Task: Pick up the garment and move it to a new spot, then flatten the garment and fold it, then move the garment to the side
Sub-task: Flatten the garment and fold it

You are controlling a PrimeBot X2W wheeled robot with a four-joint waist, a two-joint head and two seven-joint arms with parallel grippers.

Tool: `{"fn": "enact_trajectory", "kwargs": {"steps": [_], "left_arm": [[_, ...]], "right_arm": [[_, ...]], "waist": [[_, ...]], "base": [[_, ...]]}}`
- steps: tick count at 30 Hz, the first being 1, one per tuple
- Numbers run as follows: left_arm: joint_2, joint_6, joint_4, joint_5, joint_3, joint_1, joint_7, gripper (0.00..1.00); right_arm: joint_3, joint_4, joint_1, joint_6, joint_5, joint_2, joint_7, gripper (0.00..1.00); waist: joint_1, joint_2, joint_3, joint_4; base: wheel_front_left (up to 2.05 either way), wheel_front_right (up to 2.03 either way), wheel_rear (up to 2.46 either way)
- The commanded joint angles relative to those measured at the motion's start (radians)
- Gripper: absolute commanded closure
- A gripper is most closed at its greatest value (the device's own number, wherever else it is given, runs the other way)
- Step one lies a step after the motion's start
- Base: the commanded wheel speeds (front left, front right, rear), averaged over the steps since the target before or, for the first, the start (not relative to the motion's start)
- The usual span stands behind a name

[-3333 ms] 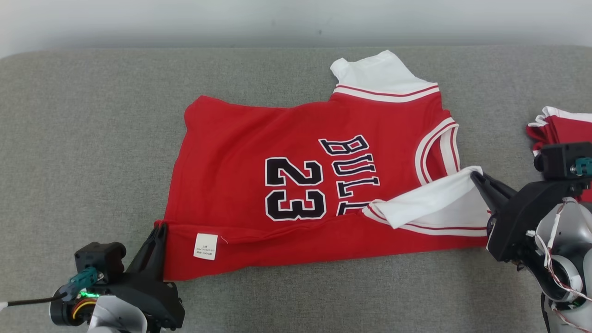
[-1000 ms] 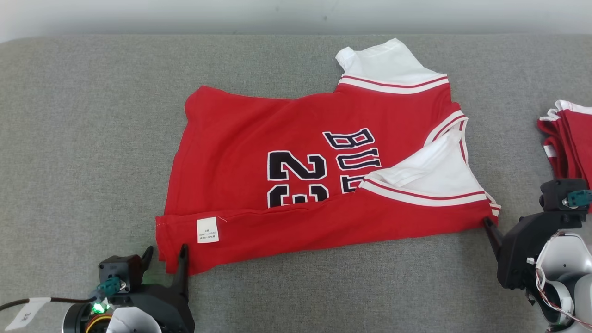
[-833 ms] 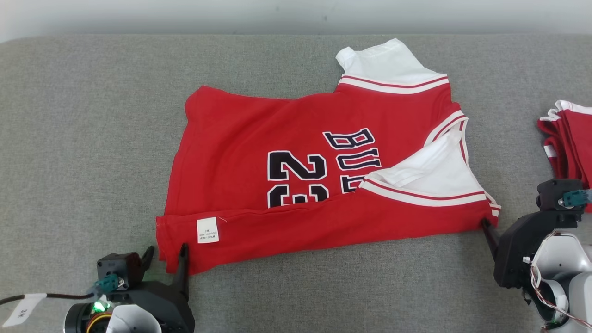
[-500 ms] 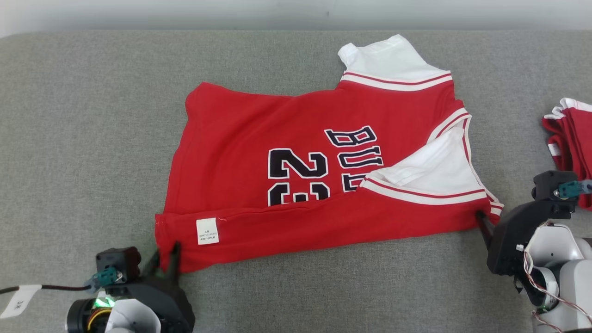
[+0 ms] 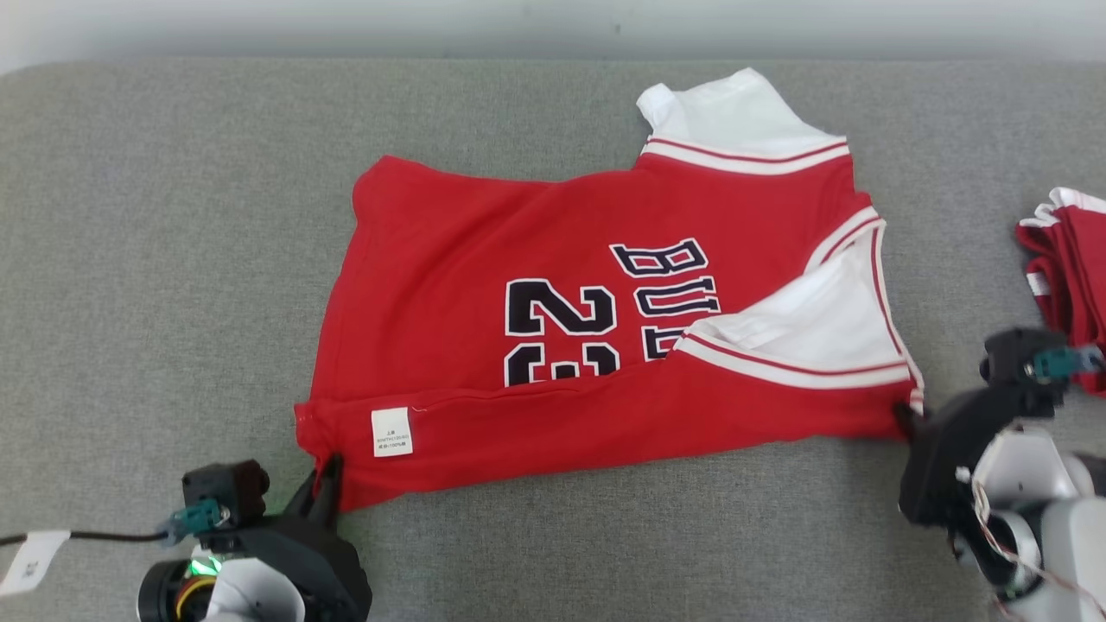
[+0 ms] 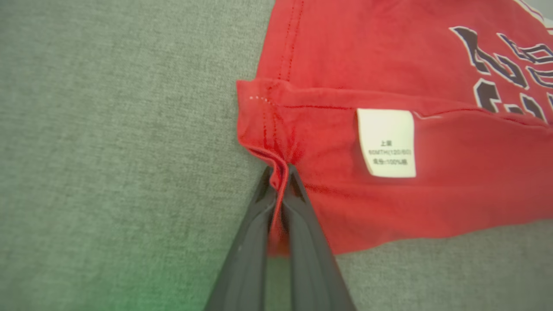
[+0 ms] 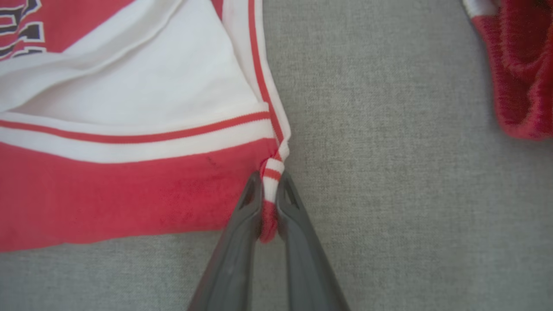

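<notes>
The garment (image 5: 553, 259) is a red jersey with white sleeves, black "23" and lettering, lying partly folded on the grey cushioned surface (image 5: 155, 259). A white label (image 5: 391, 432) sits on its near folded band. My left gripper (image 5: 327, 471) is shut on the garment's near left corner; in the left wrist view the red hem (image 6: 281, 172) is pinched between the dark fingers (image 6: 252, 233). My right gripper (image 5: 905, 419) is shut on the near right corner, where the striped trim (image 7: 271, 172) is squeezed between its fingers (image 7: 242, 224).
A pile of other red and white garments (image 5: 1067, 250) lies at the right edge, close to my right arm; it shows too in the right wrist view (image 7: 518, 65). A pale wall (image 5: 553, 26) runs along the far edge of the surface.
Both grippers have closed on the garment's near corners: the left on the hem corner, the right on the striped corner. The near left corner is bunched slightly.
</notes>
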Motion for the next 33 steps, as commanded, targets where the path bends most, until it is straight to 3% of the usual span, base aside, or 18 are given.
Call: {"fn": "enact_trajectory", "kwargs": {"steps": [1, 7, 14, 24, 33], "left_arm": [[-0.022, -0.011, 0.016, -0.014, -0.023, 0.065, 0.032, 1.00], [0.008, 0.017, -0.067, -0.034, 0.007, 0.137, 0.031, 1.00], [0.027, 0.051, -0.190, -0.070, 0.041, 0.245, 0.050, 1.00], [0.043, 0.108, -0.338, -0.101, 0.038, 0.388, 0.143, 1.00], [0.051, 0.146, -0.384, -0.077, 0.046, 0.427, 0.129, 1.00]], "right_arm": [[0.007, -0.036, 0.060, -0.003, 0.039, -0.006, 0.024, 1.00], [-0.015, -0.244, 0.224, -0.003, 0.137, -0.016, 0.113, 1.00], [-0.073, -0.387, 0.337, -0.003, 0.144, 0.015, 0.170, 1.00], [-0.065, -0.423, 0.429, -0.003, 0.159, 0.054, 0.219, 1.00], [-0.095, -0.423, 0.466, -0.003, 0.140, 0.067, 0.233, 1.00]], "waist": [[-0.0001, 0.0001, -0.020, 0.000], [-0.0001, 0.0001, -0.058, -0.015], [-0.0001, 0.0001, -0.080, -0.045], [-0.0001, 0.0001, -0.083, -0.050], [-0.0001, 0.0001, -0.089, -0.046]], "base": [[0.00, 0.00, 0.00], [0.00, 0.00, 0.00], [0.00, 0.00, 0.00], [0.00, 0.00, 0.00], [0.00, 0.00, 0.00]]}}
